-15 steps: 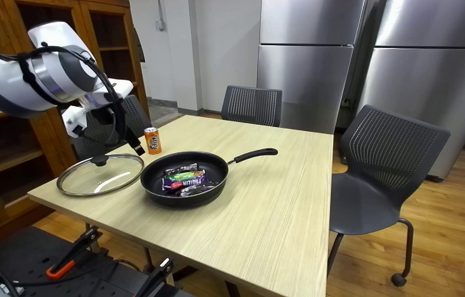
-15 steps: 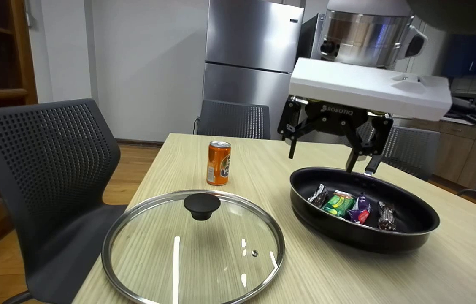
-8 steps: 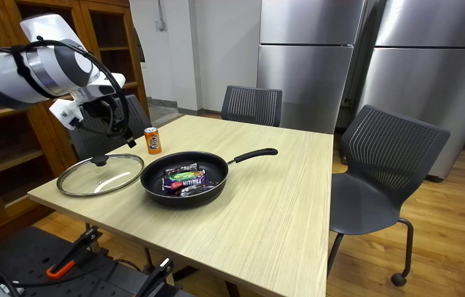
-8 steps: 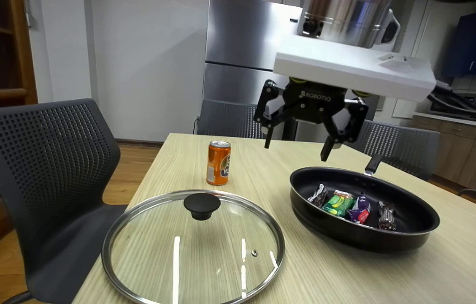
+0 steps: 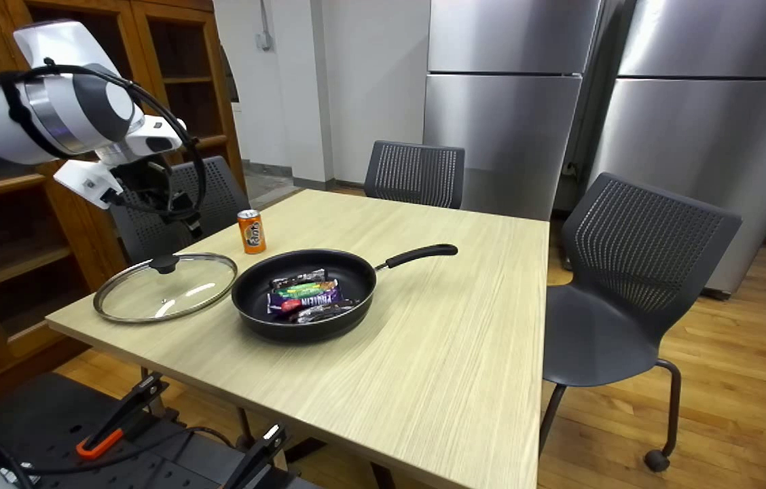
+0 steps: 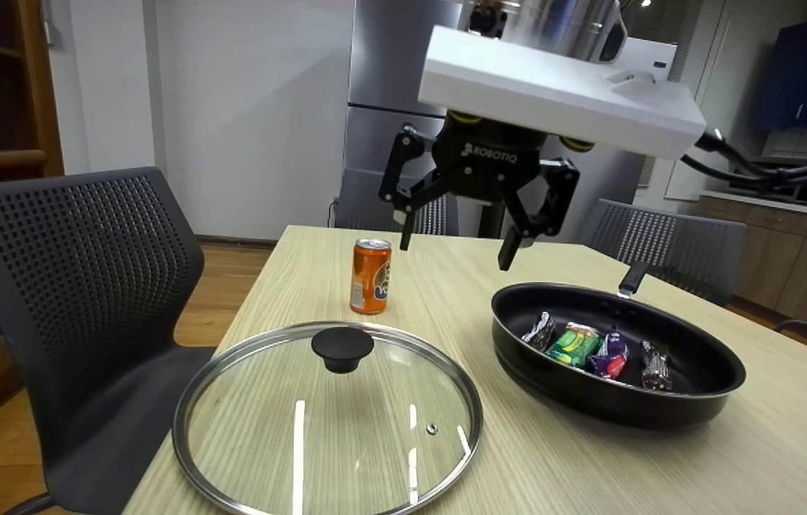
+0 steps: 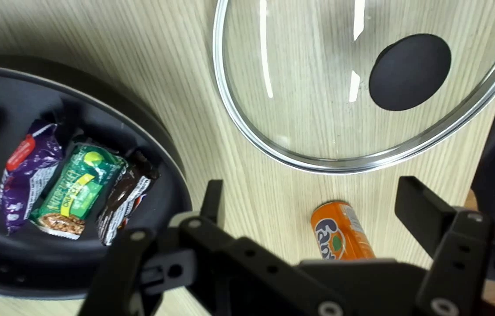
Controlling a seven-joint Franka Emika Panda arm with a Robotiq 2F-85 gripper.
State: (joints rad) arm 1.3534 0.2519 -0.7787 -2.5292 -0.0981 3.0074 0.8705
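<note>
Refrigerators (image 5: 502, 142): two, tall, stainless steel, standing well beyond the pan (image 6: 589, 397).
Table (image 5: 451, 353): pale wood grain, directly beneath the pan.
Chairs (image 5: 648, 244): dark grey, perforated backs, placed around the pan's table.
Pan: black, resting flat, its long handle on the side roughly opposite the lid (image 6: 332, 422).
Lid: clear glass, metal rim, black knob up, lying flat just beside the pan, a gap between.
My gripper (image 6: 456, 245): raised above the table to one side of the pan, my fingers (image 7: 423, 210) spread wide and empty, near the can (image 6: 370, 279).
Can: orange Fanta, upright, near the pan and the lid, apart from both.
Snack bars (image 7: 81, 188): four, side by side inside the pan; two in dark wrappers, one green, one purple.
</note>
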